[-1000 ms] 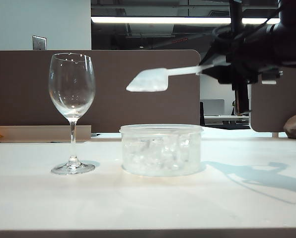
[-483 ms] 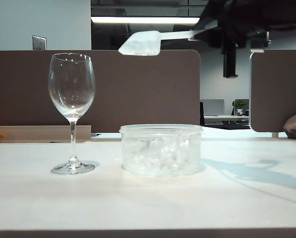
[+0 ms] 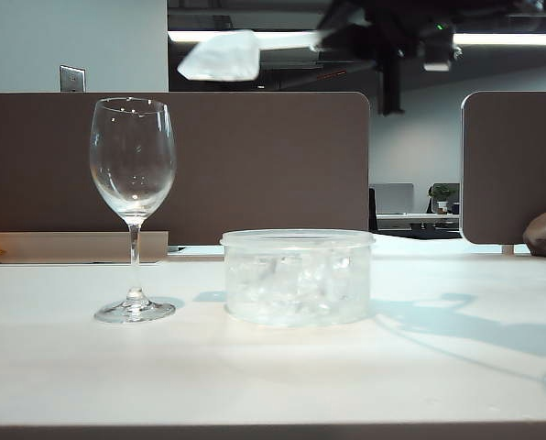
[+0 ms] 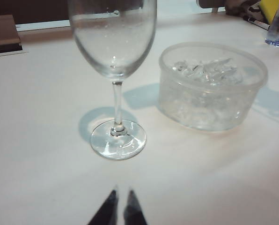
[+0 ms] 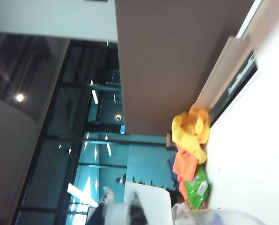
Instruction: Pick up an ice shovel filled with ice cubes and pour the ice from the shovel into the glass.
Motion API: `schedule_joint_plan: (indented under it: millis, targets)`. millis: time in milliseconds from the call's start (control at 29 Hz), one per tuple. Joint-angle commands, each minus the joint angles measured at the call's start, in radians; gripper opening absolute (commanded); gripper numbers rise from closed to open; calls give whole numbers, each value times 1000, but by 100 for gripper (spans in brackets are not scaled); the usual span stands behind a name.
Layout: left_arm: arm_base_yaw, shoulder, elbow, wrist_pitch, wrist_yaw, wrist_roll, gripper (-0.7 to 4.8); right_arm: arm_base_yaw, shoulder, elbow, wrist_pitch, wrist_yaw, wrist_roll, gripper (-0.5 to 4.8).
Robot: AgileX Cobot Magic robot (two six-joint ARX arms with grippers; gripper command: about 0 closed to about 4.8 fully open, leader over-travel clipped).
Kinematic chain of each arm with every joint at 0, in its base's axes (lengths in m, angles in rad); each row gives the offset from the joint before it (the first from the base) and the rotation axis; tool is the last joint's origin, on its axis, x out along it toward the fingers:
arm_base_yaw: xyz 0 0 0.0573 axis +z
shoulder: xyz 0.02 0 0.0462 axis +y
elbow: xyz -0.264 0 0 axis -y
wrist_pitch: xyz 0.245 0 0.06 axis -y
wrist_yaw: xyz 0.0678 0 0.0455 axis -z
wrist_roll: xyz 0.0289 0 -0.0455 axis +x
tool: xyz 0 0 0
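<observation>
Up near the top of the exterior view we see the ice shovel (image 3: 220, 57) held high above the table (image 3: 273, 367), its flat bowl tipped slightly down toward the left and its thin handle running right into the dark right gripper (image 3: 333, 35). The jaws are clamped on the end of that handle, though the gripper itself is mostly shadow against the ceiling light. The bowl of the shovel hangs above and a little to the right of the glass (image 3: 133, 206), well clear of its rim. We cannot make out ice cubes inside the shovel; its bowl looks pale and cloudy.

The glass stands upright on the table, left of the tub (image 3: 297, 277), near it but apart. We see nothing inside the glass. The round tub sits flat and holds a heap of ice cubes (image 3: 291, 280), and the left wrist view shows them piled almost to its rim.

From the left wrist we look at the foot and stem of the glass just ahead, with the tub beyond it on one side. The left gripper (image 4: 120, 208) hovers low over the table just short of the foot of the glass, its two dark fingertips almost together with only a thin gap, holding nothing.

The right wrist view shows a brown partition (image 5: 177, 61) and a yellow and orange bundle (image 5: 190, 140) at the table's edge.
</observation>
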Motion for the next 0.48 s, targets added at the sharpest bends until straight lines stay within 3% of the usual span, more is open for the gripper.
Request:
schedule_joint_plan:
  millis: [34, 483]
  targets:
    - [0, 1, 0, -2, 1, 2, 29, 15, 7, 46, -14, 1, -30, -2]
    - [0, 1, 0, -2, 0, 2, 29, 101, 69, 140, -74, 35, -86, -2]
